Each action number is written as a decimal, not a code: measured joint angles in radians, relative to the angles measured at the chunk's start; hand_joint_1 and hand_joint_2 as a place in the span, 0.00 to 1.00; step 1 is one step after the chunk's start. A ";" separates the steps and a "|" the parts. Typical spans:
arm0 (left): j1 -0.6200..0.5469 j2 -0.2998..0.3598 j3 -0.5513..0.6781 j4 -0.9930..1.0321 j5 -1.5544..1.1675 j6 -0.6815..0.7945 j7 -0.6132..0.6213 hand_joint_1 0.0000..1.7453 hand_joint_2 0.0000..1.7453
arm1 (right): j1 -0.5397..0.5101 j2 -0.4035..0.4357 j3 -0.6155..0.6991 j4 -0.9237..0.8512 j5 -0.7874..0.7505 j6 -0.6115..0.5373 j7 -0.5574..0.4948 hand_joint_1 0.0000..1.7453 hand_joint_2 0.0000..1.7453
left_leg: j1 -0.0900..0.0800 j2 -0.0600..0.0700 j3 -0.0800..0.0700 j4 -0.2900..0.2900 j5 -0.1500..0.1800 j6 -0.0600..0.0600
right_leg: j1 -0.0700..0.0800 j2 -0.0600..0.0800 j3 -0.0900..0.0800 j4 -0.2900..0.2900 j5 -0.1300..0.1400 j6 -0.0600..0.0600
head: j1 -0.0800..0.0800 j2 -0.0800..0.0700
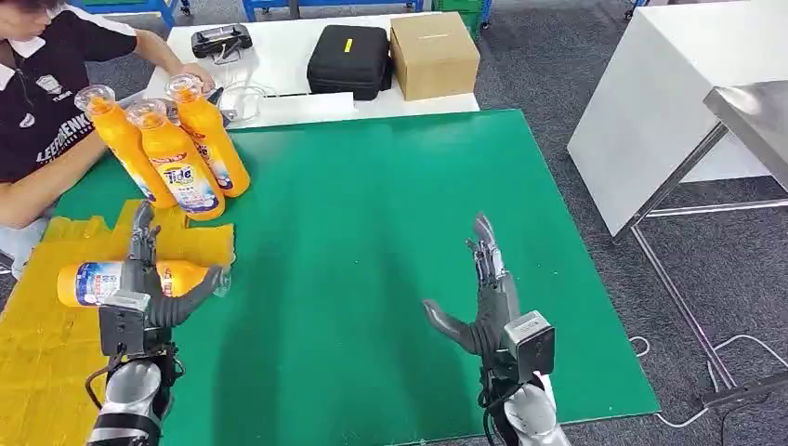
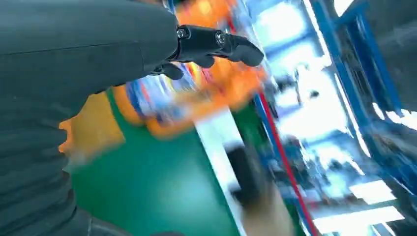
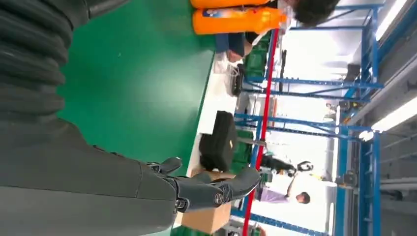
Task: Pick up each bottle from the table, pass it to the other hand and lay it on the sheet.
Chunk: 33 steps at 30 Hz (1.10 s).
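Head view: bright, even overhead light, sharp focus, soft shadows on green counter (image 1: 390, 232). Left wrist view: heavy motion blur, background smeared; fingers (image 2: 216, 42) stay fairly crisp. Right wrist view: sharp near field, ceiling lamps (image 3: 393, 118) blown out, glare on far bkgd

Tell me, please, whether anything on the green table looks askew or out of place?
Nothing looks spilled or damaged. The wrinkled yellow sheet overhangs the table edge, and the orange detergent bottle lies sideways on it at the left robot hand, as intended.
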 measured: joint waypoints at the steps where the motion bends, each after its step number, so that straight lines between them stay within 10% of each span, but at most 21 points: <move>1: 0.024 -0.002 -0.026 -0.040 0.029 -0.042 0.018 0.00 1.00 | 0.011 0.000 -0.001 -0.012 0.016 -0.011 -0.003 0.00 1.00 | 0.000 0.000 0.000 0.000 0.000 0.000 | 0.000 0.000 0.000 0.000 0.000 0.000 | 0.000 0.000; 33: 0.206 -0.021 -0.126 -0.187 0.138 -0.120 0.093 0.00 1.00 | 0.160 -0.010 -0.045 -0.093 0.032 -0.030 0.022 0.00 1.00 | 0.000 0.000 0.000 0.000 -0.001 0.000 | 0.000 0.000 0.000 0.000 0.000 0.000 | 0.000 0.000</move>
